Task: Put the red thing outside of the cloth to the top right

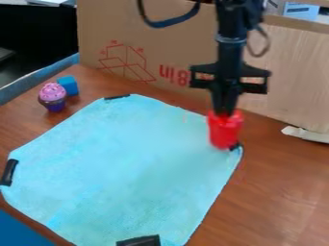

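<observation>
And the claw (225,113) is pinched narrow on the red thing (225,131), which sits directly below it, near upright at the cloth's (135,163) top-right corner, table (283,187) just beyond!

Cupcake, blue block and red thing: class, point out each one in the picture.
Cupcake (53,91): camera view, on its pink frosting.
Blue block (70,85): camera view, on its side.
Red thing (225,132): camera view, middle of its side.

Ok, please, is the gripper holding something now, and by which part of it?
Yes, the gripper appears to hold the red thing by its top end; the rest shows below.
</observation>
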You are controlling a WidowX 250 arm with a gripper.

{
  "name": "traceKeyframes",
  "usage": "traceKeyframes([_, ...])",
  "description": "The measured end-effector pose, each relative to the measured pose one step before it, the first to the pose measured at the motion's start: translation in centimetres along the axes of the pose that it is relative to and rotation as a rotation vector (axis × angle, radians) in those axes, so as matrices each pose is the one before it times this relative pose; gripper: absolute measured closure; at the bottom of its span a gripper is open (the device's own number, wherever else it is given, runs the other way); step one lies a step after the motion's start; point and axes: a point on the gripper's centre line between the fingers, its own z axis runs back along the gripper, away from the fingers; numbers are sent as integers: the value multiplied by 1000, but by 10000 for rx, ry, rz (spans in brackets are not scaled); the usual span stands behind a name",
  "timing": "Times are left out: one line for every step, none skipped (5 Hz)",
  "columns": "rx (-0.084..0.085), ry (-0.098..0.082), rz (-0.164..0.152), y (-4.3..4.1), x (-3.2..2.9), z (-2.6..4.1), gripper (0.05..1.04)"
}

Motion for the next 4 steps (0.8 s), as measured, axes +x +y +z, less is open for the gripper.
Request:
traceKeyframes([170, -90, -314, -2175, -1041, -11, 992])
traceKeyframes([141, -92, -538, -2407, -1307, -1, 992])
traceKeyframes([10, -7, -232, -1379, -944, -292, 992])
traceKeyframes([-54, 42, -273, -1870, -1129, -6, 992])
